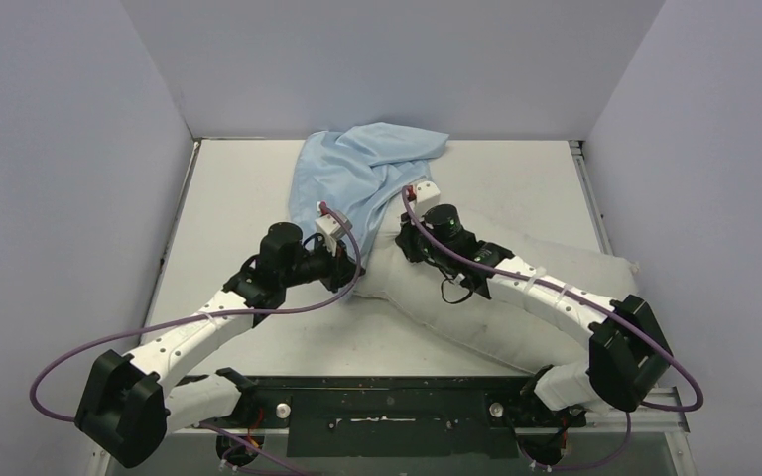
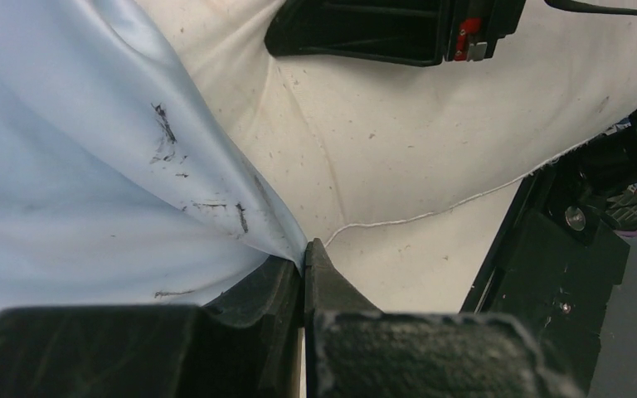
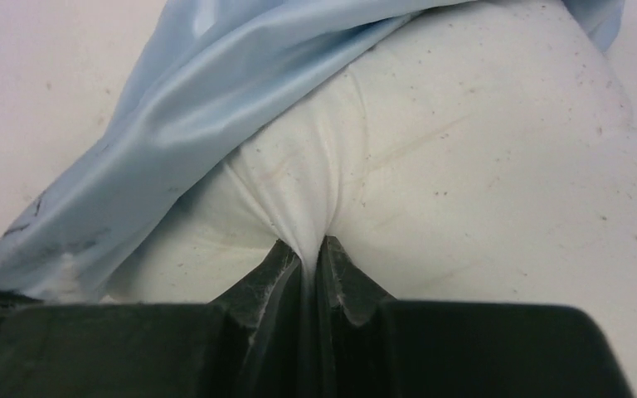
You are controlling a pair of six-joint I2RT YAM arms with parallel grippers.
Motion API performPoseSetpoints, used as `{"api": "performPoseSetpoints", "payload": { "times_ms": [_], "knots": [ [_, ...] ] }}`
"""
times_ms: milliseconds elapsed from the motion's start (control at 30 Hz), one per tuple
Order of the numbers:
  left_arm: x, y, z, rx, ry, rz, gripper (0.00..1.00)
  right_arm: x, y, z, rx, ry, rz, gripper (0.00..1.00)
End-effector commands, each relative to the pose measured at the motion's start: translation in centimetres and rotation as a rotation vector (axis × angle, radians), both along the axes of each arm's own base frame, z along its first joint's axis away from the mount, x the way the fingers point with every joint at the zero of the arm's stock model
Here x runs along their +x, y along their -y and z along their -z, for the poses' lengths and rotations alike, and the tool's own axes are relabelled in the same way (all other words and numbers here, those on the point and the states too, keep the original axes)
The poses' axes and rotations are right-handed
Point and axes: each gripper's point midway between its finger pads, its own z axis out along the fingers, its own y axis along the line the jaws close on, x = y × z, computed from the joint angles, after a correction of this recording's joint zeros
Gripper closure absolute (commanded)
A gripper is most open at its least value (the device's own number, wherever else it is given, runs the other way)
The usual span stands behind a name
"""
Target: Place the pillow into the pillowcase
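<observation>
The off-white pillow point(image 1: 516, 297) lies slantwise across the table, its far end tucked under the light blue pillowcase point(image 1: 357, 169). My left gripper point(image 1: 349, 260) is shut on the pillowcase's edge point(image 2: 133, 166); the blue cloth runs into its closed jaws point(image 2: 305, 249) with the pillow point(image 2: 398, 141) behind. My right gripper point(image 1: 412, 238) is shut on a pinched fold of the pillow point(image 3: 481, 149), which bunches into the jaws point(image 3: 311, 249). The pillowcase point(image 3: 216, 108) drapes over the pillow's upper left in the right wrist view.
The white table point(image 1: 228, 198) is walled by grey panels on the left, back and right. The right arm point(image 1: 556, 293) lies over the pillow. Purple cables point(image 1: 109, 342) loop beside both arms. A dark rail point(image 1: 387, 407) runs along the near edge.
</observation>
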Motion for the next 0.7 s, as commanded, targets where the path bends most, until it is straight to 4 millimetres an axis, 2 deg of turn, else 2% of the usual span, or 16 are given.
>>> {"api": "performPoseSetpoints", "payload": {
  "times_ms": [0,100,167,233,333,467,500,567,667],
  "knots": [
    [0.2,0.2,-2.9,-0.055,0.045,-0.009,1.0,3.4,-0.4,-9.9,0.394,0.184,0.244,1.0],
    [0.6,-0.2,-2.8,-0.042,0.041,-0.037,1.0,4.0,-0.2,-11.1,0.496,0.19,0.315,1.0],
    [0.6,-0.2,-2.7,-0.065,0.015,-0.065,1.0,4.2,0.1,-10.7,0.544,0.185,0.358,1.0],
    [0.1,0.4,-3.0,-0.151,-0.033,-0.093,1.0,4.0,-0.2,-9.0,0.569,0.15,0.376,1.0],
    [-1.2,1.6,-4.7,-0.31,-0.05,-0.103,1.0,3.5,-1.0,-5.9,0.566,0.086,0.379,1.0],
    [-1.0,1.7,-3.4,-0.26,-0.071,-0.146,1.0,2.6,-1.5,-4.1,0.556,0.035,0.347,1.0],
    [-0.8,1.6,-2.9,-0.232,-0.075,-0.15,0.99,2.4,-1.4,-4.1,0.525,0.032,0.334,0.95],
    [-0.9,1.5,-2.4,-0.186,-0.085,-0.143,0.87,2.1,-0.4,-4.7,0.458,0.038,0.337,0.77],
    [-1.4,1.2,-2.7,-0.166,-0.051,-0.115,0.68,1.5,1.1,-7.3,0.384,0.064,0.293,0.47]
  ]
}}
